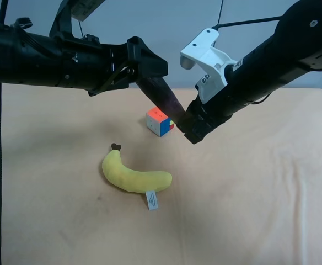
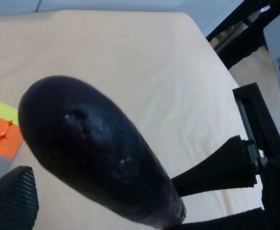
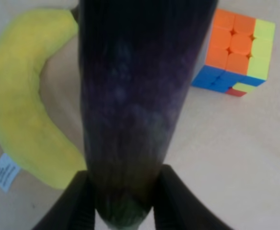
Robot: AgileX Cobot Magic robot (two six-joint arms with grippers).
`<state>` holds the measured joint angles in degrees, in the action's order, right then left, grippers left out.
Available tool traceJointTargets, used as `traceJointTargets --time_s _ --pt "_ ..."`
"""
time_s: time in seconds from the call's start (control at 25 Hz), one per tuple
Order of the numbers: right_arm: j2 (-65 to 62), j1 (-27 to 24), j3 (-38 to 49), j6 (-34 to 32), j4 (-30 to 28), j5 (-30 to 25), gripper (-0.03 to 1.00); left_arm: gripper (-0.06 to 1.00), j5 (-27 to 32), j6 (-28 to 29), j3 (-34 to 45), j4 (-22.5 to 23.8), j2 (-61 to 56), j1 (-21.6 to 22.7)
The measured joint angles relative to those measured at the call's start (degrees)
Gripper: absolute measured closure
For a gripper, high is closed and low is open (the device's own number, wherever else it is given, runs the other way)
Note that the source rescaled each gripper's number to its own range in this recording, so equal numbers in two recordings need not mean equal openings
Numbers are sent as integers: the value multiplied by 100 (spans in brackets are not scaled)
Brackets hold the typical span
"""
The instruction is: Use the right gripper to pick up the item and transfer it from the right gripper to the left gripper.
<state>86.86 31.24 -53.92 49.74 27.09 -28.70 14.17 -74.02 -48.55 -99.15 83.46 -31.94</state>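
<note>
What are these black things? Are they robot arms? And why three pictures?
Yes, two robot arms over a table. One picture comes from a camera up high; the other two from small cameras on the arms' wrists. The right tool pinches the stem end of a toy eggplant, up in the air. The left tool has its jaws wide at the dark end, not squeezing as far as I can see. On the table lie a plush banana and a colourful puzzle cube.

The exterior high camera looks down at a slant from well back, taking in much of the surface (image 1: 271, 221). Each wrist camera sits right against the eggplant (image 3: 140, 96), sighting along it from opposite ends; all three views share the puzzle cube (image 1: 159, 122).
</note>
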Motion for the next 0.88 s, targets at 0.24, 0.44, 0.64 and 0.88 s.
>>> traceJointTargets --time_s 0.24,0.44,0.64,0.88 --pt "0 0 0 0 0 0 97 9 -55 -31 -67 -5 238 0" --pt "0 0 0 0 0 0 97 9 -130 -126 -87 -5 400 0" --pt "0 0 0 0 0 0 97 9 -1 -162 -335 -5 688 0" --pt "0 0 0 0 0 4 97 9 86 -162 -494 -5 773 0"
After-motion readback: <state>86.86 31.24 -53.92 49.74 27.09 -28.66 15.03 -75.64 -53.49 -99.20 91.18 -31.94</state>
